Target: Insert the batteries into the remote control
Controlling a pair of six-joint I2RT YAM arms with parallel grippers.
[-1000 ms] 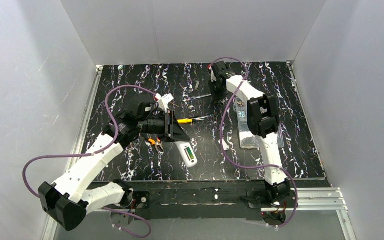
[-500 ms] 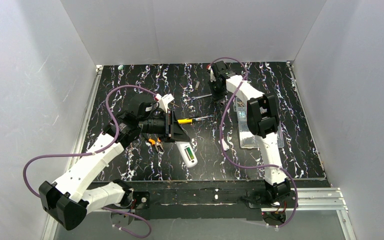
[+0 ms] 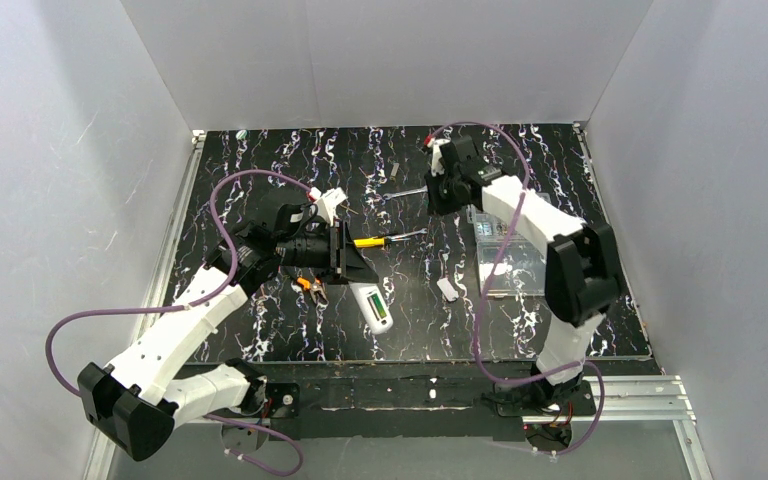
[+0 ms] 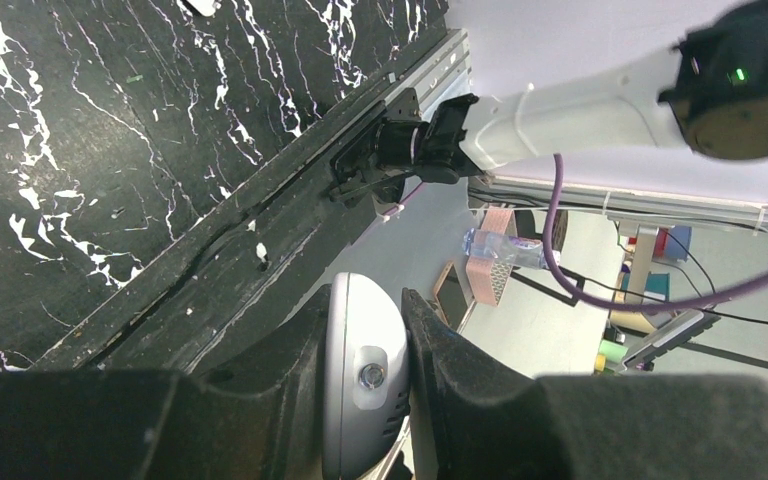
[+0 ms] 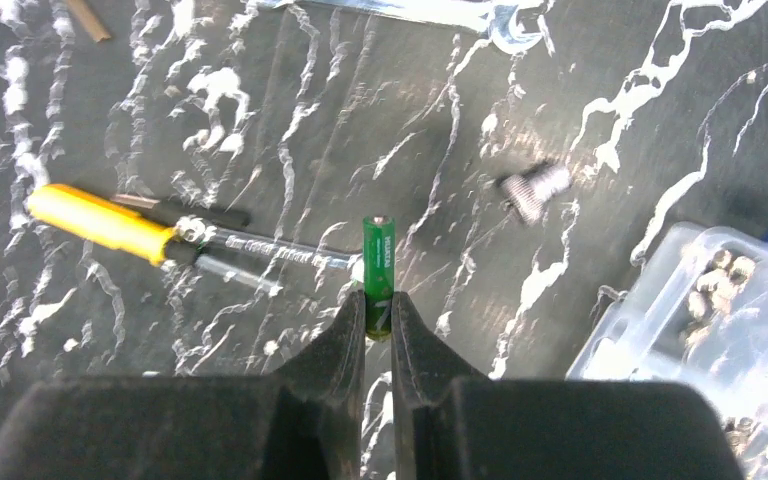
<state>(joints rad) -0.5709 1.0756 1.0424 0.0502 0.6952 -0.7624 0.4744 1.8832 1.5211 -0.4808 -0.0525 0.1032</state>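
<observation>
Marbled table [image 3: 290, 150]; green battery [image 5: 378, 262] pinched in right claw [image 5: 377, 312], tip protruding.

The top camera looks down from behind my bases over the whole table [image 3: 290, 150]. My left wrist camera faces its near edge. My right wrist camera, close above, shares the screwdriver [image 5: 100, 222] with the top view.

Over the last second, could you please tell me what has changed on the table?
The right arm's elbow swung out rightward, and the right gripper, clamping a green battery, shifted slightly right. The left gripper stayed clamped on the remote control; the screwdriver lay unmoved.
</observation>
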